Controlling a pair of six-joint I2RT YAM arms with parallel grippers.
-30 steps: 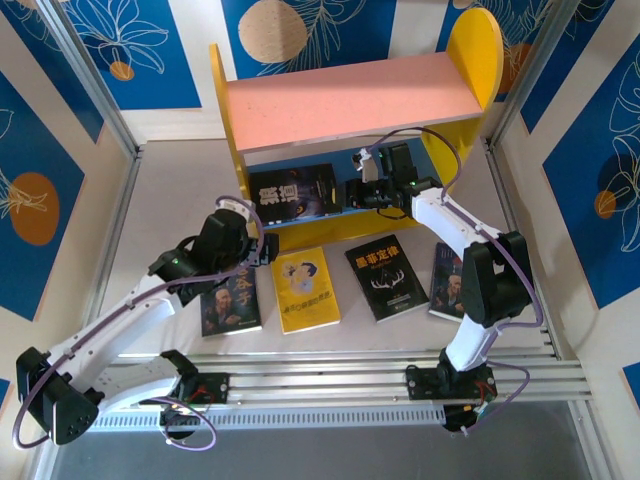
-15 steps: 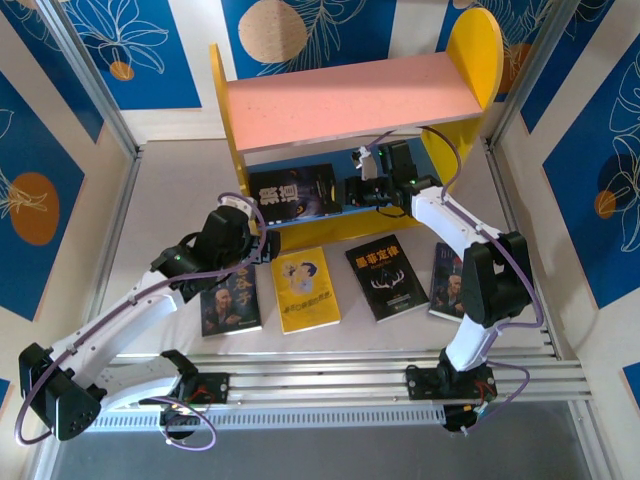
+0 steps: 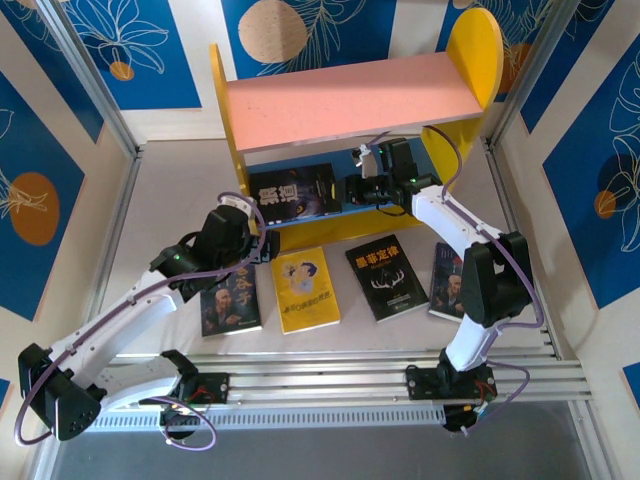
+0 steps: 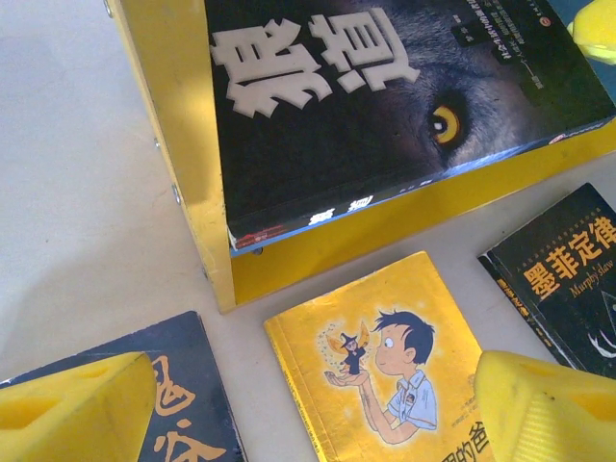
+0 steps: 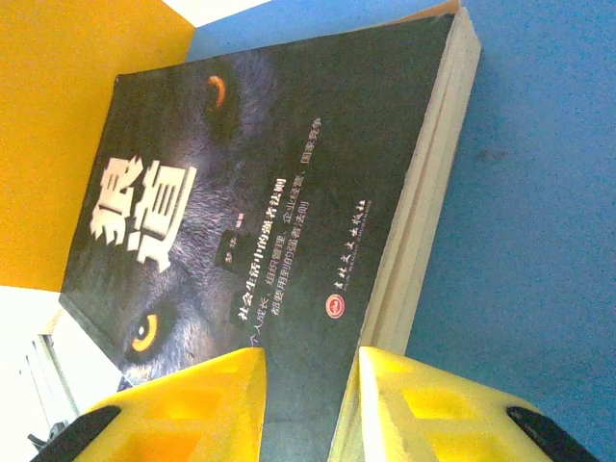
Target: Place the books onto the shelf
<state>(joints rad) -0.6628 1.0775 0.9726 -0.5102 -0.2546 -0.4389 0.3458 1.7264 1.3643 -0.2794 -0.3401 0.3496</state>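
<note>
Yellow book, lower centre: thin, light, bendy; take it by the spine edge. Left gripper spread wide. Right gripper at wolf book, hold unclear.

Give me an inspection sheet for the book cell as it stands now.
surface: pale table, bare around the books
job's things: shelf at the back; wolf book on its blue lower board; yellow book, antler book, left portrait book and right portrait book flat in front
clutter: nothing seen
grippers: left gripper open, empty, above the table books; right gripper narrow, fingers either side of the wolf book's page edge, grip unclear
cables: purple cables along both arms
surroundings: blue leaf-print panels; metal rail at near edge
</note>
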